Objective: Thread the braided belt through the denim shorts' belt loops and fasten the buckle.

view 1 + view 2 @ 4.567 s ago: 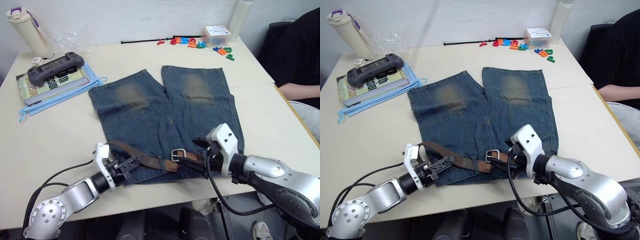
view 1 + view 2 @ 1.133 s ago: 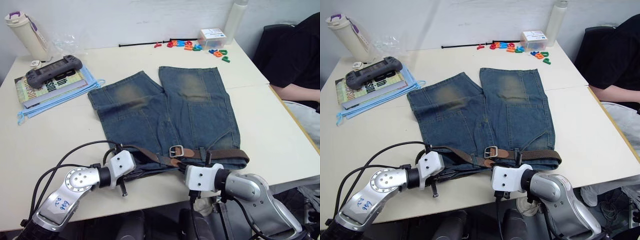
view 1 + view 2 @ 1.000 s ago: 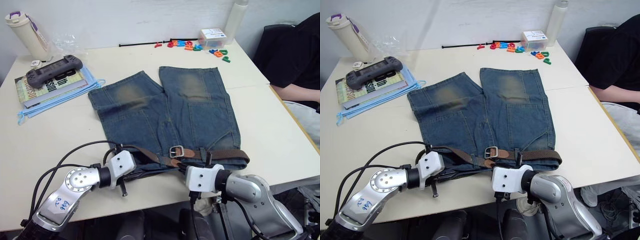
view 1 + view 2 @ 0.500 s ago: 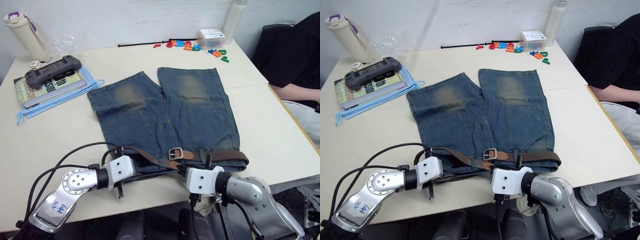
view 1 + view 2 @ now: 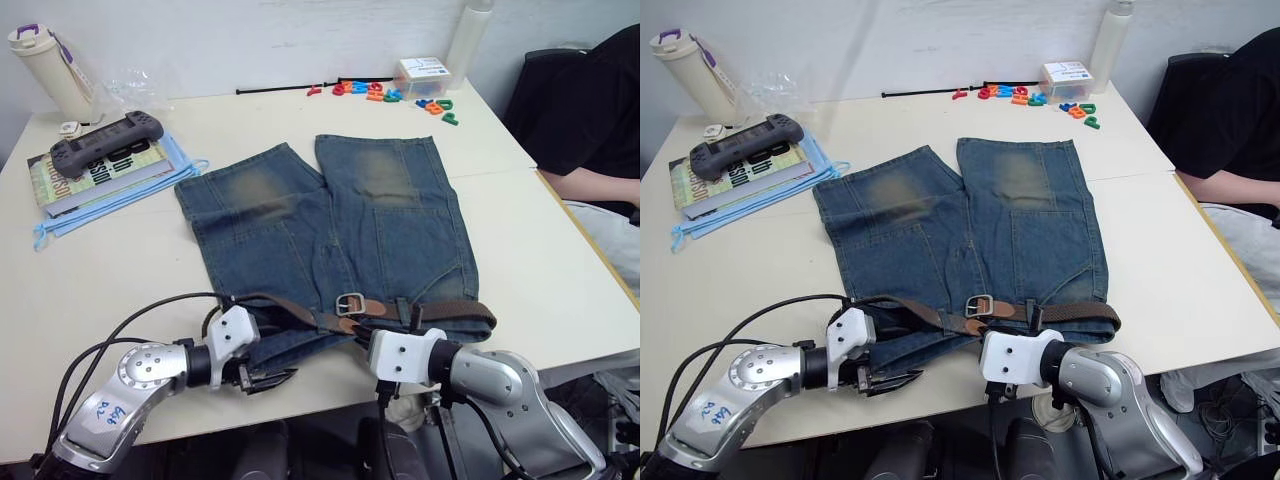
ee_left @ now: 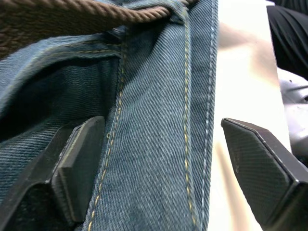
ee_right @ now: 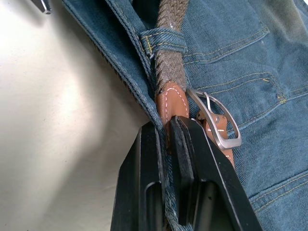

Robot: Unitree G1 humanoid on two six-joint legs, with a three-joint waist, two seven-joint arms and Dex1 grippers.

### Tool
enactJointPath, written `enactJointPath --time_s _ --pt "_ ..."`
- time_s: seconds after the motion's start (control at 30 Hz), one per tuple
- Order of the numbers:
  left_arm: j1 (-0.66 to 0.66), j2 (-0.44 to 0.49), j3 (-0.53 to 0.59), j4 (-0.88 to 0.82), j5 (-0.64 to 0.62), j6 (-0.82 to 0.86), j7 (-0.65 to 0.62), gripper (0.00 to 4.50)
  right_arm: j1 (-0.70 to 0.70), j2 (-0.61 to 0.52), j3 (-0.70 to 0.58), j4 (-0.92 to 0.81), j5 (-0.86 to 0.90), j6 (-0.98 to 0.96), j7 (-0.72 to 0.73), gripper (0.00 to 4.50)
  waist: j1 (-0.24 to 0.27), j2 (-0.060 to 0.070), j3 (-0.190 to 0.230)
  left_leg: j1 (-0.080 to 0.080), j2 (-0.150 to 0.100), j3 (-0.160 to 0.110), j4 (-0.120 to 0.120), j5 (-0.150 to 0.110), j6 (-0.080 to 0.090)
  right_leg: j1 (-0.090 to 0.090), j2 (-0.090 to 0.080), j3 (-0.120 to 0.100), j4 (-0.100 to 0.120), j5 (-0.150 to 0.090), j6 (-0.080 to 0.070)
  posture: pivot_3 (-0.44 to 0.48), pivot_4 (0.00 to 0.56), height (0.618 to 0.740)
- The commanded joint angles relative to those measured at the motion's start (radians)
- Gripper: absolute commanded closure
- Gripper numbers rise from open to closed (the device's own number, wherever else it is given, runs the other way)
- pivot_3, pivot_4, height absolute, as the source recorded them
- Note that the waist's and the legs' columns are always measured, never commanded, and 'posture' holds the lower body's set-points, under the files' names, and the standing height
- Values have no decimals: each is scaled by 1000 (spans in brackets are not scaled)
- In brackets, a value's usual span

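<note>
The denim shorts [image 5: 330,220] lie flat on the table, waistband toward me. The braided belt [image 5: 450,312] runs along the waistband, its silver buckle [image 5: 350,303] near the middle. In the right wrist view the strap passes under one of the belt loops [image 7: 163,41] and ends in a tan leather tip beside the buckle [image 7: 216,127]. My right gripper [image 7: 168,132] is shut on that tip and the waistband edge. My left gripper [image 5: 268,380] stands open at the waistband's left end by the table's near edge, its fingers [image 6: 79,163] spread with the denim hem between them.
A book stack with a game controller [image 5: 95,150] and a bottle [image 5: 45,70] sit at the far left. Coloured letters [image 5: 390,90] and a white box [image 5: 420,70] lie at the back. A person [image 5: 590,110] sits at the right. Black cables [image 5: 150,310] loop near my left arm.
My left gripper has opened and let go of the waistband, its fingers now pointing right along the near edge. The right gripper has moved down and closed on the belt tip and waistband edge.
</note>
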Motion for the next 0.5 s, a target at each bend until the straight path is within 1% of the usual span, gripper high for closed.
enactJointPath --time_s 0.03,0.2,0.27,0.3,0.4,0.43,0.5 --pt "30 35 -67 83 137 -19 11 514 -4 -1 -17 -34 -4 5 -9 4500 0 0 0 0 0 0 0 0 0 0 0 0 0 0 0 0 150 714" --pt "23 29 -98 130 211 -66 21 514 7 -11 -30 -46 1 11 -8 4500 2 4 -10 1 0 1 0 0 0 1 0 0 0 0 0 0 150 714" --pt "25 24 -103 138 215 -77 18 489 8 4 -33 -54 10 34 -15 3574 2 6 -13 1 0 0 0 0 0 1 0 0 0 0 0 0 150 714" --pt "26 22 -104 140 216 -80 18 489 8 5 -33 -55 8 37 -17 3267 2 7 -14 2 0 0 0 0 0 1 0 0 0 0 0 0 150 714" --pt "26 19 -107 148 222 -90 17 489 8 0 -30 -56 -3 39 -25 1858 2 8 -16 3 0 1 0 0 1 2 0 1 1 0 0 0 150 714" --pt "26 19 -108 151 223 -92 15 489 10 -3 -32 -58 -1 40 -24 1469 2 8 -16 3 0 1 0 0 1 2 0 1 1 0 0 0 150 714" --pt "24 18 -110 153 223 -95 13 489 13 -8 -35 -60 2 40 -24 1469 2 8 -17 3 0 1 0 0 1 2 0 1 1 0 0 0 150 714"
